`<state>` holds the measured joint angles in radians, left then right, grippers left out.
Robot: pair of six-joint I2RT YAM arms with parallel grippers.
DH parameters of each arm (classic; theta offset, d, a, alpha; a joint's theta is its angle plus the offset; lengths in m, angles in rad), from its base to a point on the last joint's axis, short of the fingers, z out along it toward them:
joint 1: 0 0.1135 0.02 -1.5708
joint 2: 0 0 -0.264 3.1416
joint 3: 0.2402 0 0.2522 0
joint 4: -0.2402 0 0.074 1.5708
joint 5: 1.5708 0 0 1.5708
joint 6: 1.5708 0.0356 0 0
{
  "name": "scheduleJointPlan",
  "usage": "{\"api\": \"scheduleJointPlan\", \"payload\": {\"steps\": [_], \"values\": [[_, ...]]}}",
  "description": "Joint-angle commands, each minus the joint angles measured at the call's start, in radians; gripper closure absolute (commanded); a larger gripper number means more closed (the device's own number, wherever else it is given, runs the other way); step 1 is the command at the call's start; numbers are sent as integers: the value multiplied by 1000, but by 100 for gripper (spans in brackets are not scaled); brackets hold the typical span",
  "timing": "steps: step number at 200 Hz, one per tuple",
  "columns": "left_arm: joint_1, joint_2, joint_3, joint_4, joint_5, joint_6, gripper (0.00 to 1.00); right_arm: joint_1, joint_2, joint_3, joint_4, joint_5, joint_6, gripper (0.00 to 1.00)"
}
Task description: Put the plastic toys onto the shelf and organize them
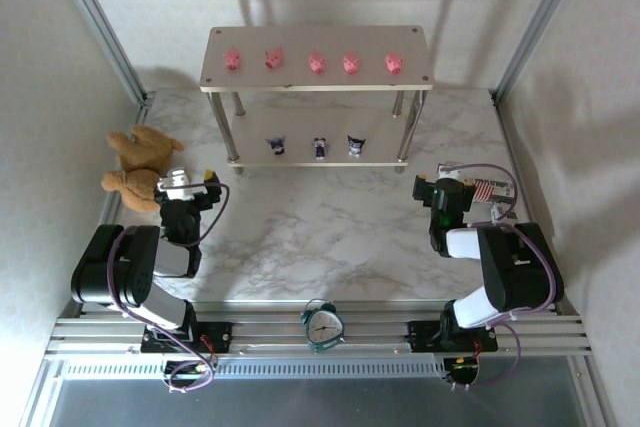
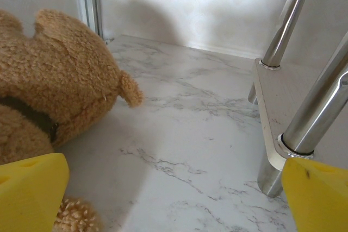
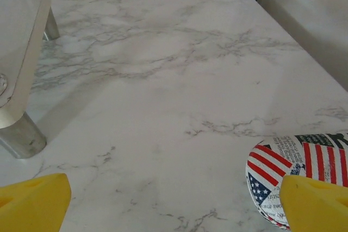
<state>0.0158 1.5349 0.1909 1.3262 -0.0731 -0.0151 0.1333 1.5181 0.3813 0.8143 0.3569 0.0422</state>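
One teddy bear beside left fingers

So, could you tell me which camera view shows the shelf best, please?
The top external view: the whole shelf is there, both boards, five pink toys on top and three dark ones below. The left wrist view gives a board corner and legs; the right wrist view a board edge and legs.

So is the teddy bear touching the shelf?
Apart. The left wrist view shows a wide stretch of bare marble table between the teddy bear and the shelf, its lower board and legs.
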Motion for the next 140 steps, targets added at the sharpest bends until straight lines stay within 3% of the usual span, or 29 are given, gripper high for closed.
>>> {"api": "scheduleJointPlan", "payload": {"steps": [1, 140], "values": [[10, 6, 19, 8, 15, -14, 0, -29, 28, -22, 109, -101, 0, 1], [10, 5, 19, 3, 15, -16, 0, -28, 31, -8, 77, -87, 2, 1]]}}
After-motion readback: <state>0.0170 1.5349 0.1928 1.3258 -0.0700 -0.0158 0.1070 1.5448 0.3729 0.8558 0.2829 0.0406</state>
